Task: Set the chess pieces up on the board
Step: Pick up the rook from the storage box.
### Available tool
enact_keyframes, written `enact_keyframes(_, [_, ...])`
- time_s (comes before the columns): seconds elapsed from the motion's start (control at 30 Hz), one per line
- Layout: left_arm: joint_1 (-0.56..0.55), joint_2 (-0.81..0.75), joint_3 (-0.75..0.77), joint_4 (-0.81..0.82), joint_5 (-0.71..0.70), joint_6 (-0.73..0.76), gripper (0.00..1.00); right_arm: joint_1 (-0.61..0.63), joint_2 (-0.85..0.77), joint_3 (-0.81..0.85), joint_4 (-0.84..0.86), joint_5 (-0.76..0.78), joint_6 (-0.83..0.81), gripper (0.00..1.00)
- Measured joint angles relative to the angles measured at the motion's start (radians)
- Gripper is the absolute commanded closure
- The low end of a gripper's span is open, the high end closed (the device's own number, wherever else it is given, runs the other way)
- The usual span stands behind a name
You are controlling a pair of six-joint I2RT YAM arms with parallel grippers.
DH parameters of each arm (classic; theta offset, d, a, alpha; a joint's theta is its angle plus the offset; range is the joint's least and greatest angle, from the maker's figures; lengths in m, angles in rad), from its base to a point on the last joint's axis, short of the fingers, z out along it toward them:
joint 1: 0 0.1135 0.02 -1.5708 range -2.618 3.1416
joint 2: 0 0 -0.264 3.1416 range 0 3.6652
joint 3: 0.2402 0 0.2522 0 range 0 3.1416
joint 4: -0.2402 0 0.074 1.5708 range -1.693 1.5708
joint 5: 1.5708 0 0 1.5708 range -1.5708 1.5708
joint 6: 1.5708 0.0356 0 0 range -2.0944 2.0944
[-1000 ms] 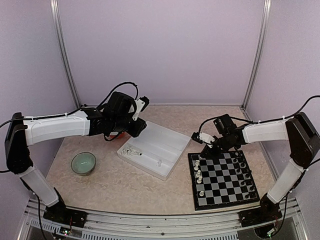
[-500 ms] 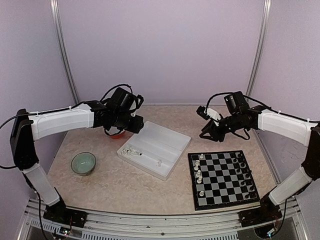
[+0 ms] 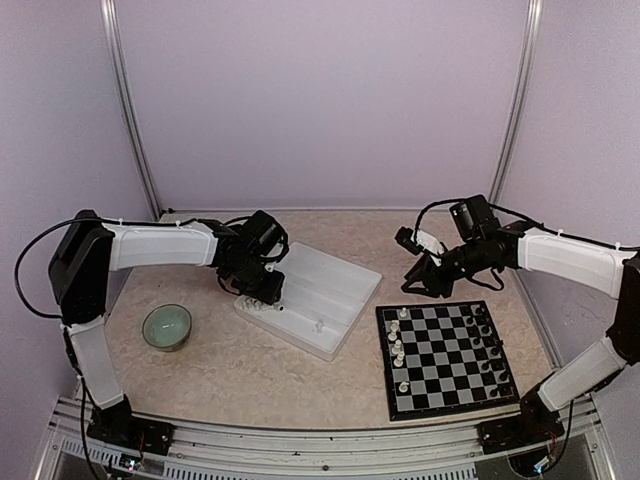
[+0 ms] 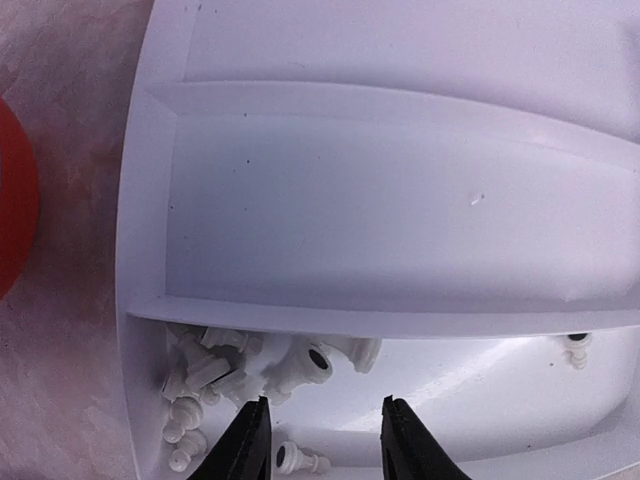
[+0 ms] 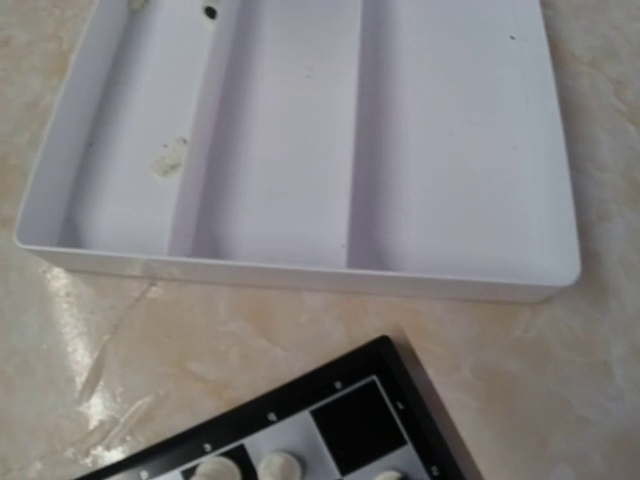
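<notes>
The loose chess pieces [image 4: 225, 372] are tiny white figures heaped on their sides at one end of the tray's [image 3: 345, 262] nearest channel, at the corner closest to the green bowl [image 3: 166, 326]. One stray piece [image 4: 575, 348] lies farther along the same channel. The left gripper [image 4: 325, 442] hangs right over the edge of that heap, its fingers parted with an empty gap between them and nothing in their hold. They look like hard, smooth plastic, very light and round-bodied, so they will likely roll or squirt out of a pinch, and the tangled ones may drag their neighbours along. One shows a dark hollow in its base. The safest hold is probably across the narrow waist of a piece lying clear of the pile, such as the one on the tray floor just below the open fingers. The board [image 3: 445, 358] lies just beside the tray's right corner, with white pieces lined along the edge facing the tray and black ones along the edge away from it. The right gripper [image 3: 424, 276] hovers between the tray and the board's far corner. Its own camera shows no fingers, so I cannot tell how far it is open. No brand or readable writing shows anywhere. The pale marks on the board's border are too small to read.
</notes>
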Motion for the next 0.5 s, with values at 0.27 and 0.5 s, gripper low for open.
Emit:
enact_keyframes(0.27, [0.009, 0.077, 0.0, -0.04, -0.011, 0.108, 0.62, 0.0, 0.014, 0.0, 0.0, -0.042, 0.0, 0.68])
enact_keyframes(0.5, [0.009, 0.128, 0.024, -0.046, -0.05, 0.161, 0.65, 0.0, 0.038, -0.001, 0.0, -0.057, 0.0, 0.68])
